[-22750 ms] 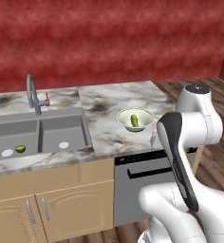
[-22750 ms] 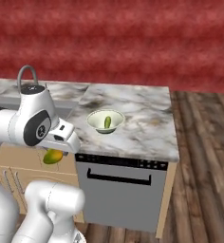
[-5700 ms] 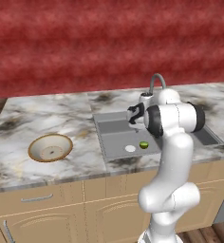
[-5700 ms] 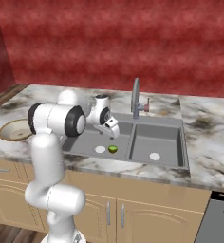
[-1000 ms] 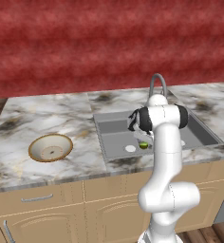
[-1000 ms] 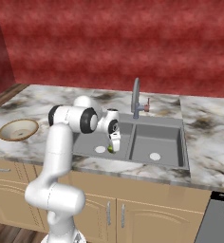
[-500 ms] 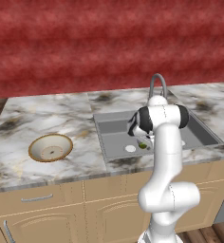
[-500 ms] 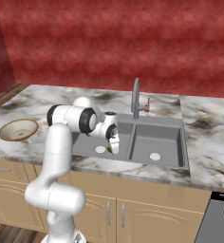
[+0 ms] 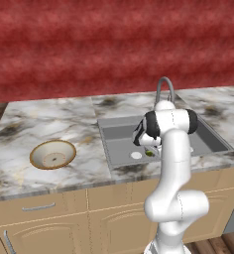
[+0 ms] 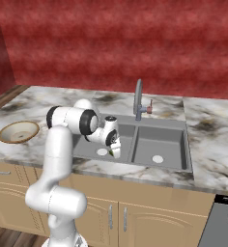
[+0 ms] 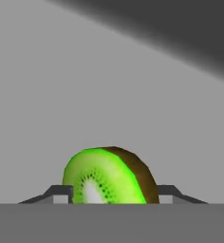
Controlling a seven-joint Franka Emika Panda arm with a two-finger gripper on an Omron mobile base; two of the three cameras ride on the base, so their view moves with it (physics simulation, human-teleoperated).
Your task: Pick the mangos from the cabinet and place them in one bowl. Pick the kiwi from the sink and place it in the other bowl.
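since a sec ago our end effector point(image 11: 111, 192) narrowed onto the kiwi point(image 11: 109, 176), fingertips point(image 11: 61, 191) touching both sides, fruit low in the sink's point(image 9: 120, 147) left basin. step: kiwi pickup. next we lift clear, then carry to the brown-rim bowl point(image 9: 53, 154) on the desk point(image 9: 49, 119).

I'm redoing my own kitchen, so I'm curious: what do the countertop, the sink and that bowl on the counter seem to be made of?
The countertop looks like polished marble: pale with dark veining. The sink seems matte grey composite or metal, flat and unreflective. The bowl looks like glazed ceramic, tan-brown rim, pale inside, though it could be wood.
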